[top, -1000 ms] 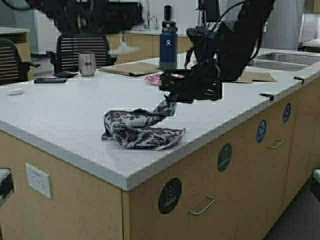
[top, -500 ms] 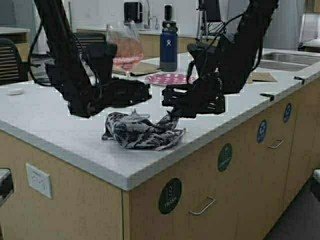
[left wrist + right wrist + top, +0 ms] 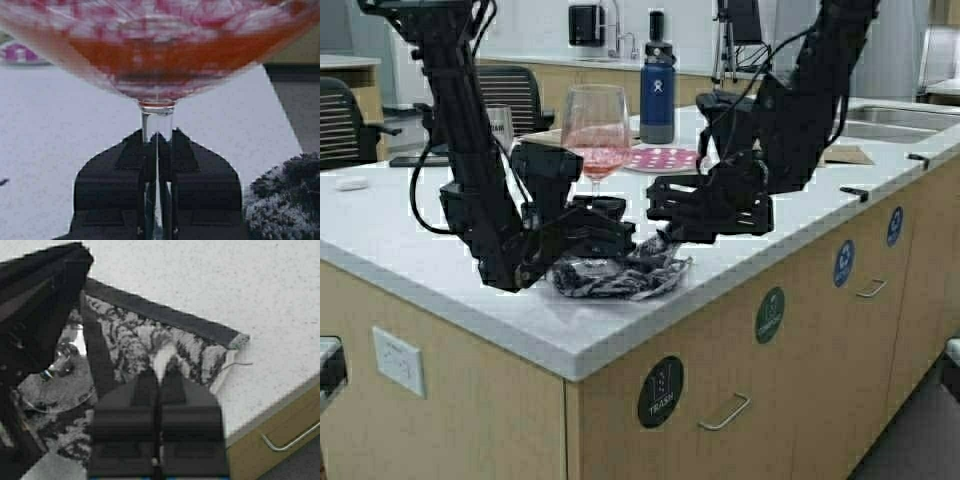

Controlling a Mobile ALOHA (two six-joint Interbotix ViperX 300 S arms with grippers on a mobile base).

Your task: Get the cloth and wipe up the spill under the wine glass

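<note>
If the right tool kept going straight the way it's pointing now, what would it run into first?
Probably the counter. The right tool, shut on a fold of the cloth, points down across it; the left tool, off to its left, grips the wine glass by the stem. Depth is unclear; it might plough into bunched cloth first.

wine glass (image 3: 157, 60) rim: cut off | foot: hidden (behind left gripper (image 3: 610, 215)) | cloth (image 3: 620, 275): part-covered
</note>
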